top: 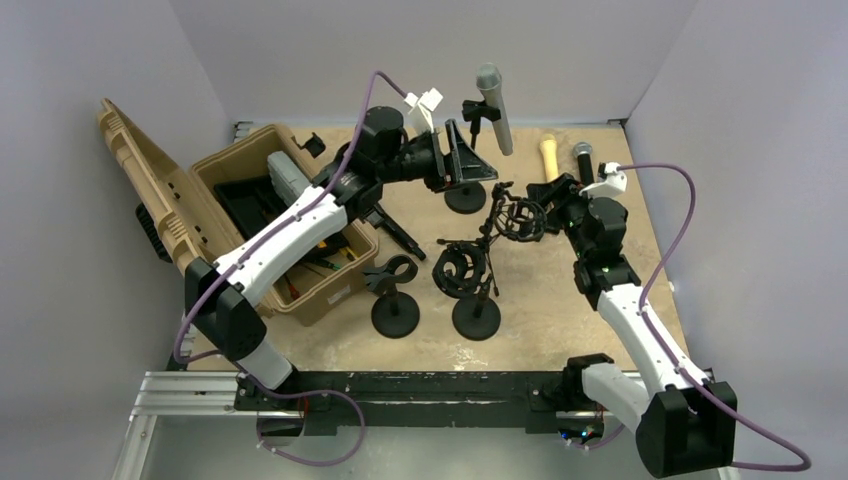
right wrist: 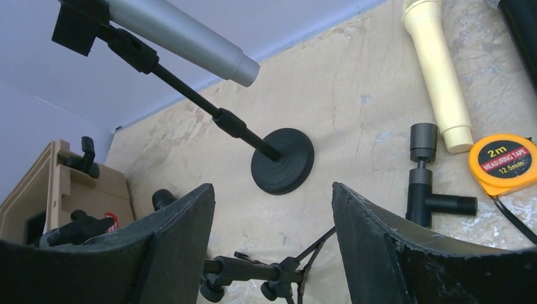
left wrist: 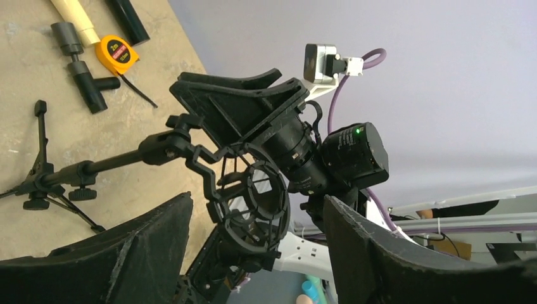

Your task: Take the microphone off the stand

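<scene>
From above, the silver microphone (top: 494,108) sits tilted in the clip at the top of the stand (top: 465,197), at the far side of the tan, scuffed table (top: 560,290), which pale grey walls close in. The left gripper (top: 470,158) overlaps the stand's rod, and this view cannot settle whether they touch. The right gripper (top: 548,195) is just right of the stand's base and half lost among the black shock mount (top: 520,218). A cream microphone (top: 549,155) lies right of the stand, and an open tan case (top: 250,160) is well to its left.

In the left wrist view the stand is out of sight. The left gripper (left wrist: 253,253) is spread apart and holds nothing. Through the gap show the shock mount (left wrist: 247,202) and the right gripper (left wrist: 240,95). A yellow tape measure (left wrist: 116,54) lies on the table beyond.

In the right wrist view the right gripper (right wrist: 272,253) is likewise spread wide and empty. The silver microphone (right wrist: 171,31) is cut off at the top edge, its head unseen, above the stand (right wrist: 283,160). Right of the stand's base lie a black fitting (right wrist: 423,177), the cream microphone (right wrist: 437,63) and the tape measure (right wrist: 500,163).
</scene>
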Controlling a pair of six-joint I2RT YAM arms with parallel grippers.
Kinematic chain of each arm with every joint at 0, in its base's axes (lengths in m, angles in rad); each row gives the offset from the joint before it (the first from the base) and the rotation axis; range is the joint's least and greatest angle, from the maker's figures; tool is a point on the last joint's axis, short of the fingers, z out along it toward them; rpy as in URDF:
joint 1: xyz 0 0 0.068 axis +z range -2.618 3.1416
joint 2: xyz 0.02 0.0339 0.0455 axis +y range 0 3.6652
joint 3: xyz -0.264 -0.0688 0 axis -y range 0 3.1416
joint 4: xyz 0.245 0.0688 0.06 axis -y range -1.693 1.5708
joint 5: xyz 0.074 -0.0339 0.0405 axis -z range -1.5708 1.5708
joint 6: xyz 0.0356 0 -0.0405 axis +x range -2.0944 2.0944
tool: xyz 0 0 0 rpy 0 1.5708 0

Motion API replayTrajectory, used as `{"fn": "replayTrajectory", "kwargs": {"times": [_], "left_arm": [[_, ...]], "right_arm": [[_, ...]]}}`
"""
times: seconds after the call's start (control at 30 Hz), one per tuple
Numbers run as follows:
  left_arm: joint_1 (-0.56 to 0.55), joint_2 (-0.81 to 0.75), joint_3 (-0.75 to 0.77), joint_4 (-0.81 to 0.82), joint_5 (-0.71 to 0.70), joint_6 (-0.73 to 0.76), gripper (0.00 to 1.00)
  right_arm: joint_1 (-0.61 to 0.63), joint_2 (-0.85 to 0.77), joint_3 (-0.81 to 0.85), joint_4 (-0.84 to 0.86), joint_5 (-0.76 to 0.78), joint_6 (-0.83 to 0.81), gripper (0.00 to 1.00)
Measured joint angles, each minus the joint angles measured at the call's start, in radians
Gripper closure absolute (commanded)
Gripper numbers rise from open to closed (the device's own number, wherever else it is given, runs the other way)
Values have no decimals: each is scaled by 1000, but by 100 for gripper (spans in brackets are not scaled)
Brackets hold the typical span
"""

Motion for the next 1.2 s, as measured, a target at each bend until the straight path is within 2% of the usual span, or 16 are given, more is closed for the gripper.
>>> {"fn": "replayTrajectory", "kwargs": {"times": [0.13, 0.33, 0.63, 0.77, 0.9, 1.1, 1.2], "left_arm": [[9, 58, 63, -16, 33, 9, 26], [6, 125, 69, -36, 56, 14, 26], [6, 130, 61, -97, 29, 91, 25], [7, 105, 82, -183, 22, 163, 24], [13, 75, 166, -269, 42, 236, 23], [51, -44, 216, -395, 72, 352, 23], [76, -102, 223, -462, 67, 433, 23]], "right_arm": [[0, 2, 0, -2, 0, -10, 33], [-1, 7, 0, -1, 8, -14, 33], [-10, 52, 5, 3, -3, -44, 32], [-10, 69, 67, 37, -34, -106, 32], [-10, 122, 173, 82, -57, -163, 29], [3, 201, 301, 161, -126, -236, 23], [50, 246, 372, 174, -103, -277, 23]]}}
